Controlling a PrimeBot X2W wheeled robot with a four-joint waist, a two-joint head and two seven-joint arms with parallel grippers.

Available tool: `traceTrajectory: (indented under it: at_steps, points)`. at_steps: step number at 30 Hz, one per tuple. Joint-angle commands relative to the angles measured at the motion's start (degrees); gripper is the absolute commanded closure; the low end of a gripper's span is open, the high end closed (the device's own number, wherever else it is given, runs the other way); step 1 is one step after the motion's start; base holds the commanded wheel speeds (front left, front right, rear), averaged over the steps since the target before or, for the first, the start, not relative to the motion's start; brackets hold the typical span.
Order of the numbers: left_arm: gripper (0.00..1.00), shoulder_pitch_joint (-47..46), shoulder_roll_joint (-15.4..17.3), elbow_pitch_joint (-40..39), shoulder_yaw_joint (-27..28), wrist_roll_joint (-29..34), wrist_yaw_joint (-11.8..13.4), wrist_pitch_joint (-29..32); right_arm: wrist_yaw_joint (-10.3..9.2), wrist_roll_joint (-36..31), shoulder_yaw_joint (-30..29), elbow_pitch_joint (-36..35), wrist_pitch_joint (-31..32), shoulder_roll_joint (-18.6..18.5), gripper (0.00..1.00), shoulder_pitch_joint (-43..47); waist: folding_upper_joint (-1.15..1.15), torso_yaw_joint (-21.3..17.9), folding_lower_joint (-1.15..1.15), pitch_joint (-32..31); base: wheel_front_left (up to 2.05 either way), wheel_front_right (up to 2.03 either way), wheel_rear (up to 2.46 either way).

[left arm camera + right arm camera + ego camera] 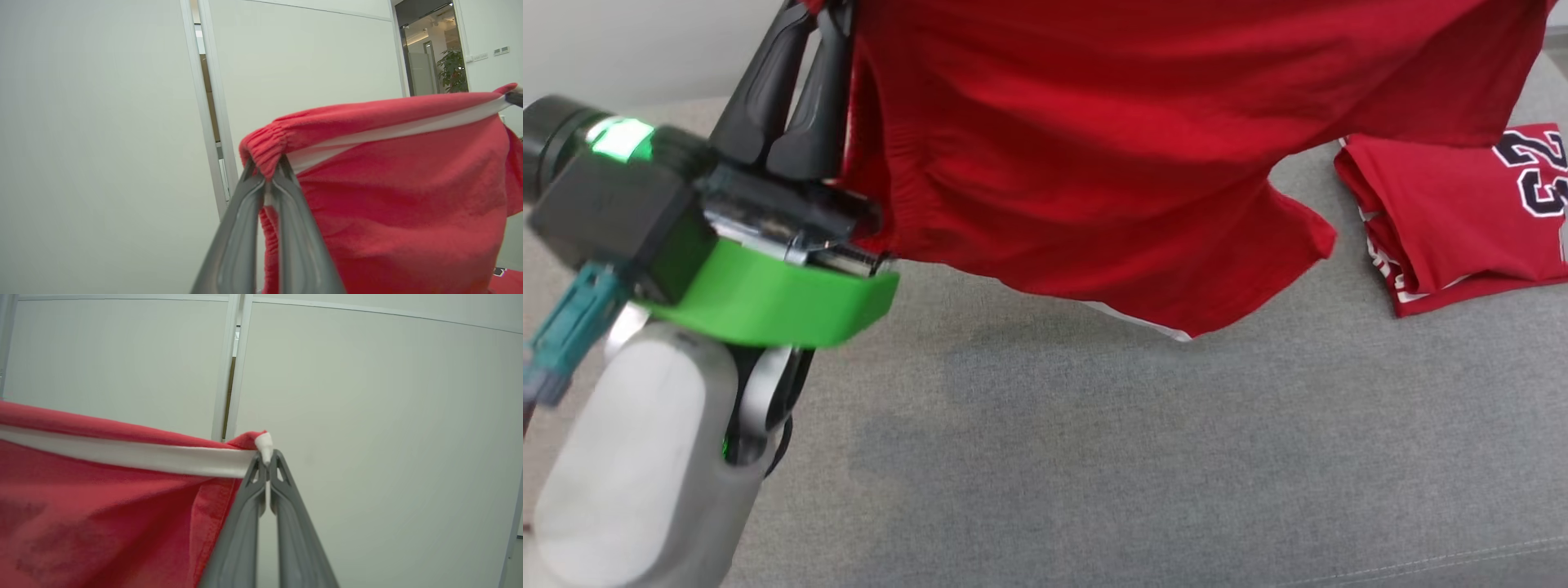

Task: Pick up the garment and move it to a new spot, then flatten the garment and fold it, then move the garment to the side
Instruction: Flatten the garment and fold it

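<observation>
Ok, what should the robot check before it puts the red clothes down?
1. Left pincer shut on the red garment's gathered edge: ok.
2. Right pincer shut on its white-trimmed corner: ok.
3. Top edge stretched between both pincers: ok.
4. Folded jersey sits to the right, off the middle of the grey cushion: ok.
5. Lowest hem off the cushion: cannot tell.

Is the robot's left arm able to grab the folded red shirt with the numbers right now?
Probably not. The left gripper is shut on an edge of the hanging red garment, which drapes between it and the folded shirt lying far over on the right.
</observation>
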Motion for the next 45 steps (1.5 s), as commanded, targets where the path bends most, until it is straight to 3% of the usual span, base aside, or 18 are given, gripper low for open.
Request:
traceTrajectory:
  at_steps: [1, 5, 11, 18, 23, 30, 34, 36, 45]
  points:
    - [1.00, -2.06, -0.62, 1.75, 0.07, -0.67, -0.52, -0.41, -0.10, 0.69, 0.04, 1.14, -0.03, -0.50, 1.00, -1.41, 0.00, 0.42, 0.00, 2.71, 0.00, 0.00, 0.00]
    - [1.00, -7.56, -2.98, 9.30, -0.10, -2.25, -2.38, -2.38, -0.10, 2.11, 0.95, 4.92, -1.03, -0.92, 1.00, -5.57, 0.00, 0.98, 0.00, 7.09, 0.00, 0.00, 0.00]
    - [1.00, -22.05, -8.58, 29.96, -0.08, -3.24, -6.13, -9.21, -0.09, 4.25, 6.05, 16.37, -3.90, -1.46, 1.00, -20.14, 0.00, 1.24, 0.00, 10.94, 0.00, 0.00, 0.00]
    - [1.00, -35.41, -11.68, 53.44, 2.77, -3.11, -8.23, -16.61, -0.09, 6.12, 14.06, 34.54, -10.36, 3.11, 1.00, -35.91, 0.00, -1.10, 0.00, 11.11, 0.00, 0.00, 0.00]
    - [1.00, -33.48, -12.12, 65.70, 4.88, -3.07, -8.63, -17.11, -0.08, 8.63, 20.62, 47.42, -14.60, 7.20, 1.00, -37.45, 0.00, -2.00, 0.00, 11.33, 0.00, 0.00, 0.00]
    - [1.00, -21.05, -14.38, 77.52, 7.10, -4.43, -9.26, -17.12, -0.06, 14.69, 31.48, 63.13, -16.67, 11.28, 1.00, -29.45, 0.00, -1.70, 0.00, 12.15, 0.00, 0.00, 0.00]
    - [1.00, -12.90, -15.13, 76.94, 7.83, -5.33, -10.41, -17.14, -0.06, 18.61, 35.39, 66.31, -17.36, 12.03, 1.00, -22.64, 0.00, -1.11, 0.00, 12.22, 0.00, 0.00, 0.00]
    - [1.00, -8.02, -15.39, 73.63, 7.88, -4.30, -11.04, -17.11, -0.06, 20.29, 34.19, 64.55, -17.49, 11.07, 1.00, -19.20, 0.00, -0.95, 0.00, 12.01, 0.00, 0.00, 0.00]
    - [1.00, 13.29, -15.45, 54.54, 9.69, 0.70, -11.78, -17.02, -0.06, 17.27, 23.64, 45.13, -17.42, 6.86, 1.00, 3.61, 0.00, -1.16, 0.00, 7.11, 0.00, 0.00, 0.00]
